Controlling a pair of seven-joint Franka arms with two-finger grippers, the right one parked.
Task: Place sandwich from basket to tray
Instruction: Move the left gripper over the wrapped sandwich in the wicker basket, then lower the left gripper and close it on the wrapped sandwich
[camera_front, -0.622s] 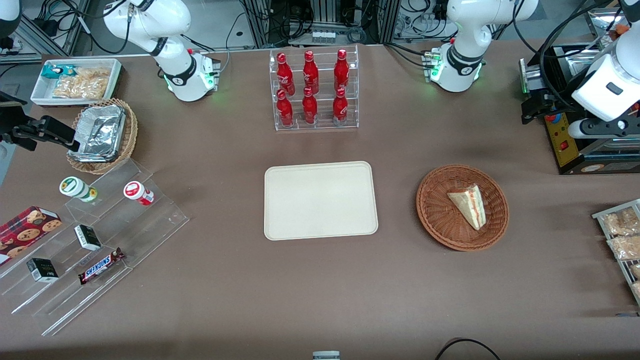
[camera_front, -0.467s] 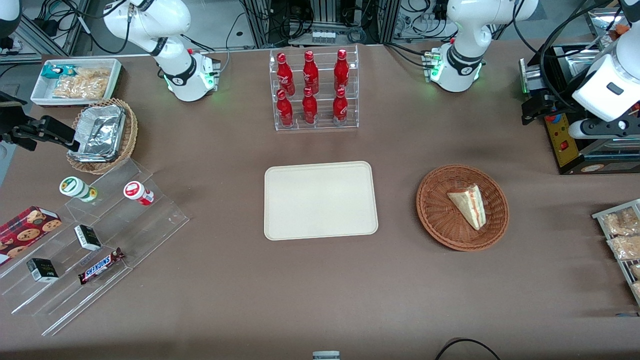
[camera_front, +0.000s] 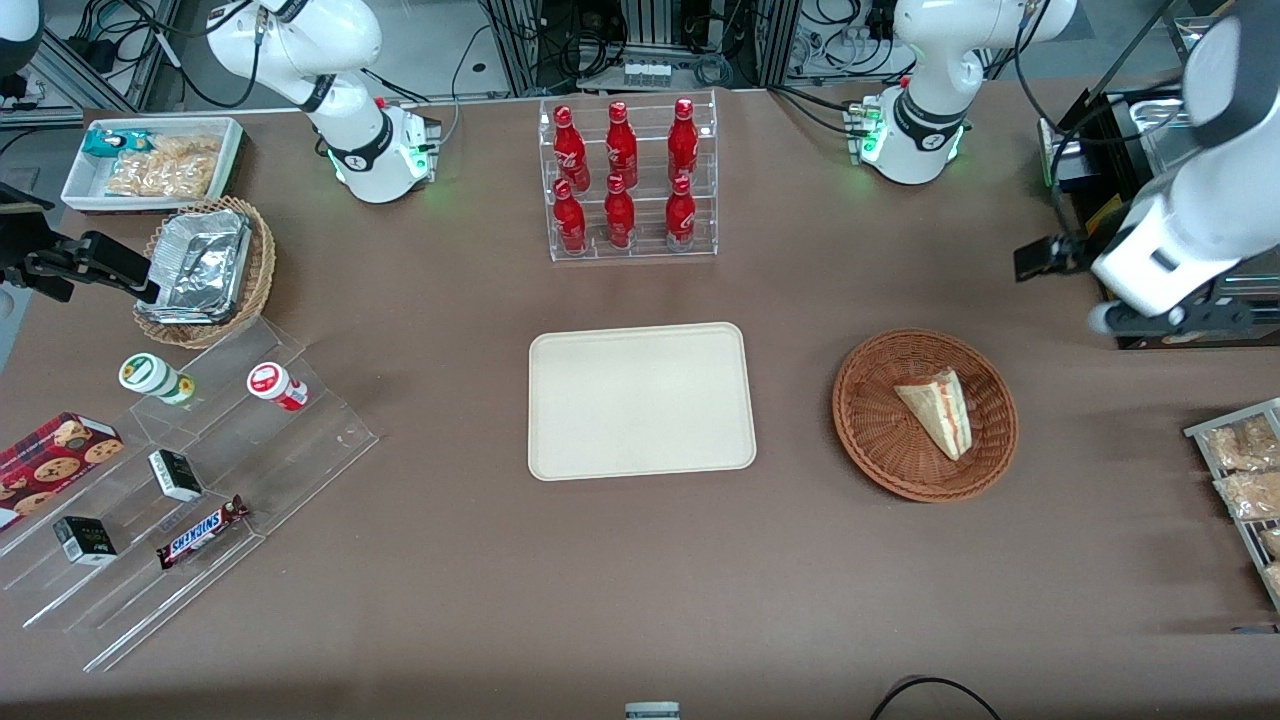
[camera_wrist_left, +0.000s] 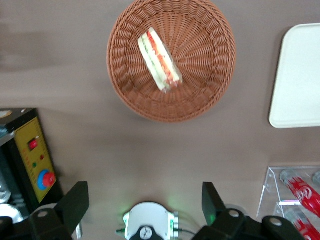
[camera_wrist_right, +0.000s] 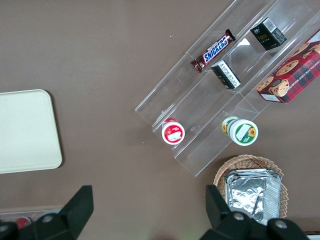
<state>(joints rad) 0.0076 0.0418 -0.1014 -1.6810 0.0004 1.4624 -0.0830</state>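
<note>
Hanging high above the table toward the working arm's end, the left arm's two-finger gripper (camera_wrist_left: 142, 200) was seen with its dark fingers (camera_wrist_left: 75, 202) spread wide apart and nothing held between them. It was not yet over the round, shallow, reddish-brown woven wicker basket (camera_front: 870, 440), which lay lower and nearer to the front camera than the gripper. Inside that basket the small triangular sandwich (camera_front: 937, 410) of pale bread, with red and green filling along its cut edge, was found lying on its side, untouched by the gripper. The flat cream-beige rectangular tray (camera_front: 640, 400) with rounded corners was set near the middle of the table, well apart from the basket, and nothing was carried on it. Nothing of the task could be judged as done: the reach down into the basket, the grasp, the carry and the placing on the tray were all left.
</note>
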